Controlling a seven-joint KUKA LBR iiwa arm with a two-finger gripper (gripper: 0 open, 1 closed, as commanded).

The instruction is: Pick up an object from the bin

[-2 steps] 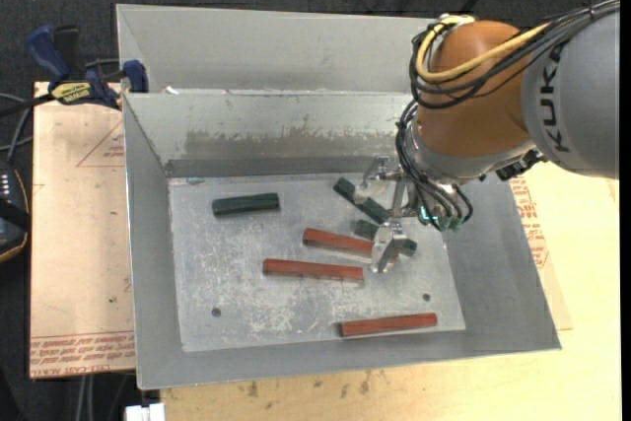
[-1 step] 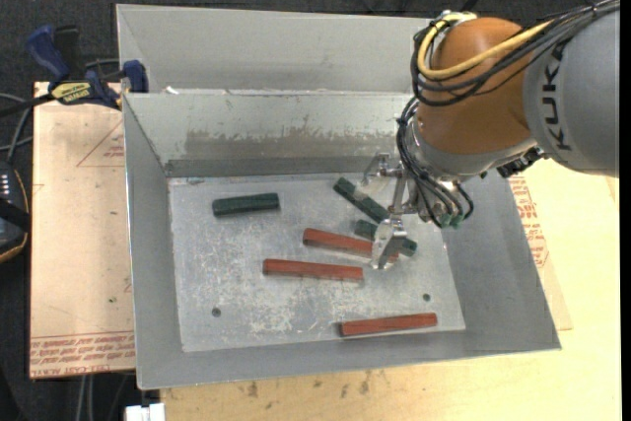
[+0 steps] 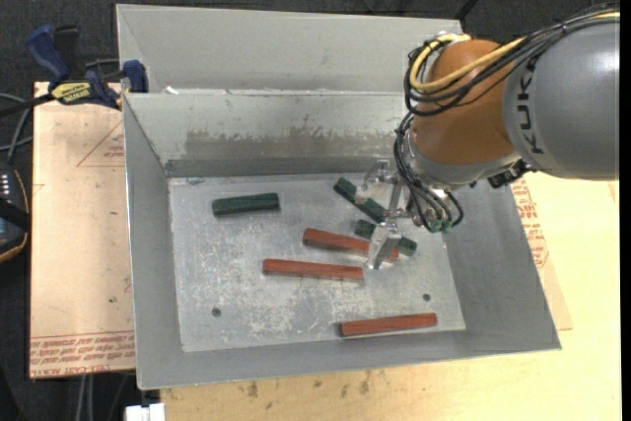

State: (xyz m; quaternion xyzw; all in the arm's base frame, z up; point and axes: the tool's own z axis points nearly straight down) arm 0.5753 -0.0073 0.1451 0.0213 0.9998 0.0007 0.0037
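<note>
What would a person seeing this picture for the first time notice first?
The arm's orange cover at the right, its tool low over a red-brown bar and dark green blocks right of middle in the bin. Next, a middle bar, a front bar and a lone green block at left.

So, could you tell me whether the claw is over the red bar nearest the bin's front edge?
No, the claw is further back, above another red bar and small green pieces.
</note>
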